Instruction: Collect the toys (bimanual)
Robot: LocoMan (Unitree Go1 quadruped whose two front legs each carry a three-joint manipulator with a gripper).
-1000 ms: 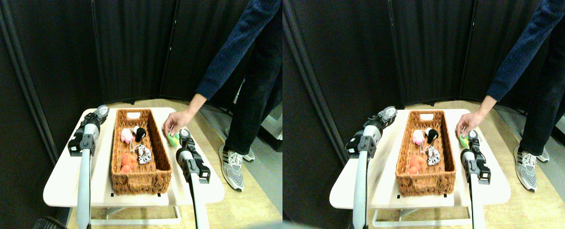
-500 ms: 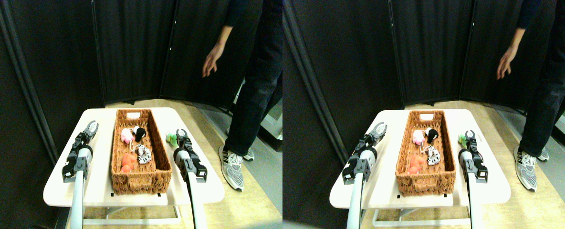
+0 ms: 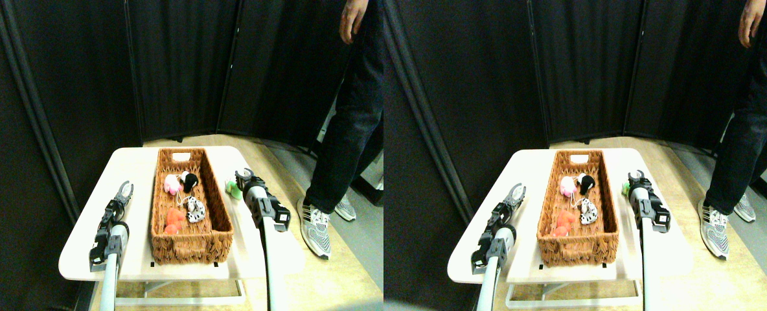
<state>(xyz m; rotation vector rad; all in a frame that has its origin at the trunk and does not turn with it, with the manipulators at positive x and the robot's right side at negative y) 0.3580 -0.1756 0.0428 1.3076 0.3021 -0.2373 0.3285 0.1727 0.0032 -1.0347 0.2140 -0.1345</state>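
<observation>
Toys sit mostly in the wicker basket (image 3: 192, 204) on the white bench (image 3: 137, 162), between the two grippers: a pink one (image 3: 171, 184), a black one (image 3: 190, 179), a spotted black-and-white one (image 3: 195, 209) and an orange one (image 3: 174, 220). A green toy (image 3: 232, 188) lies on the bench just left of the right gripper (image 3: 243, 175), whose jaws I cannot tell. The left gripper (image 3: 124, 190), jaws spread, hovers left of the basket. A person's leg (image 3: 344, 129) stands far right.
</observation>
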